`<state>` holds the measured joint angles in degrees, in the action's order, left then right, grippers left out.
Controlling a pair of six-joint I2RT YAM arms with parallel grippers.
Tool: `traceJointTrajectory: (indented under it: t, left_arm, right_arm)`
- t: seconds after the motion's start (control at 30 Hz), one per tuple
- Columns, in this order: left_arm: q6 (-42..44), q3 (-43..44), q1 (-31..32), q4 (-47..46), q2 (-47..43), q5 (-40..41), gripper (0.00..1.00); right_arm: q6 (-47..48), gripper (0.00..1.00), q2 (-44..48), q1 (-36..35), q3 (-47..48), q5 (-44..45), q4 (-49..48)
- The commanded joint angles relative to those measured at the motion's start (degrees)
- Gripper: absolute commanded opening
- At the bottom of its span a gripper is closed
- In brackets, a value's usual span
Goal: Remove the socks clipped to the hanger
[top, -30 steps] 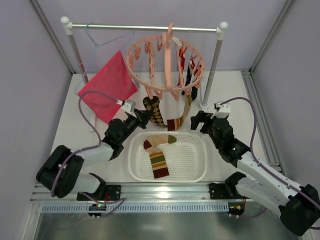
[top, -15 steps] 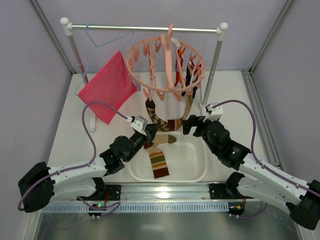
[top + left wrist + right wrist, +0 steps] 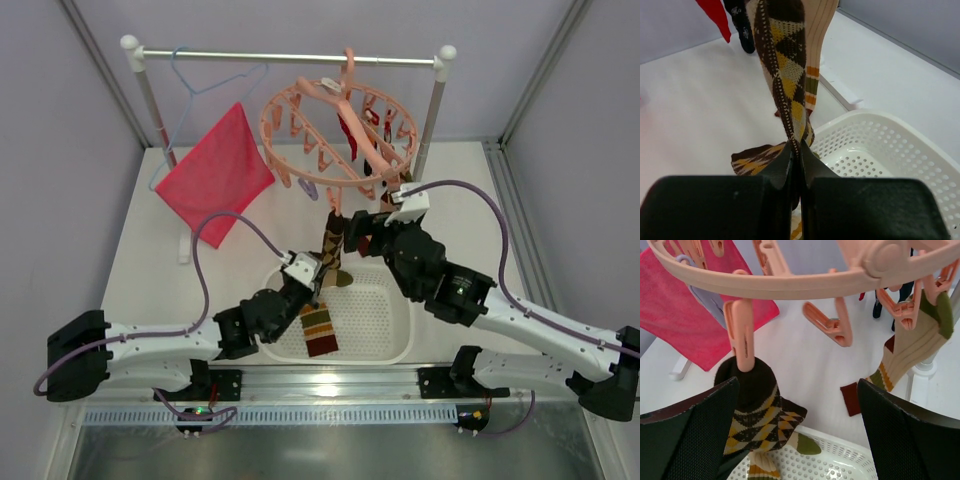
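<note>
Closest in, a loose striped sock (image 3: pixel 318 332) is already laid in the white laundry basket (image 3: pixel 385 330), so part of the job can be counted as done.

Over the left part of the basket's far rim, the left gripper (image 3: pixel 796 150) is pinched fully shut on the lower end of the brown argyle sock (image 3: pixel 782 65). The sock is drawn taut, down and toward the basket. That's presumably the point: it's meant to be tugged out of its clip rather than unclipped.

Just past the basket's far rim, the right gripper (image 3: pixel 797 405) is held with its jaws spread wide and nothing in them. One finger sits either side of the argyle cuff, right under the pink clip (image 3: pixel 742 335) that bites it. It's probably placed there to steady things, though whether anything is actually touched can't be made out.

Higher above the basket's far side, the salmon ring hanger (image 3: pixel 805 282) is tipped down toward the basket, likely dragged by that pull. A clipped striped sock (image 3: pixel 910 345), a red sock (image 3: pixel 715 15) and a dark sock (image 3: pixel 742 30) are left pegged on it.

Furthest back from the basket, the hanger's hook is carried by the rail (image 3: pixel 290 56), with a pink-red cloth (image 3: pixel 215 170) hung off to the left.
</note>
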<state>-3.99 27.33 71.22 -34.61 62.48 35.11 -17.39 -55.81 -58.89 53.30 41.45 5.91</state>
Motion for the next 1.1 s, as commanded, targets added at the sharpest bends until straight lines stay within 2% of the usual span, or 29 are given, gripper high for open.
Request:
traceJointTrajectory:
  t: [0.0, 0.17, 0.6, 1.07]
  left_arm:
    - [0.21, 2.98, 0.93, 0.51, 0.01, 3.47, 0.00]
    - [0.12, 5.10, 1.81, 2.88, 1.41, 4.44, 0.00]
    - [0.47, 7.38, 3.92, 3.32, 3.00, 6.72, 0.00]
    - [0.91, 7.91, 5.95, 2.71, 4.58, 7.60, 0.00]
  right_arm:
    - [3.50, 1.00, -2.28, -1.75, 5.93, 3.46, 0.76]
    - [4.99, 1.00, -7.37, -3.86, 14.09, 5.30, 4.89]
    - [0.17, 1.00, -13.53, -4.56, 22.37, 13.65, 16.05]
    - [-0.54, 1.00, -20.20, -4.65, 26.59, 16.29, 17.20]
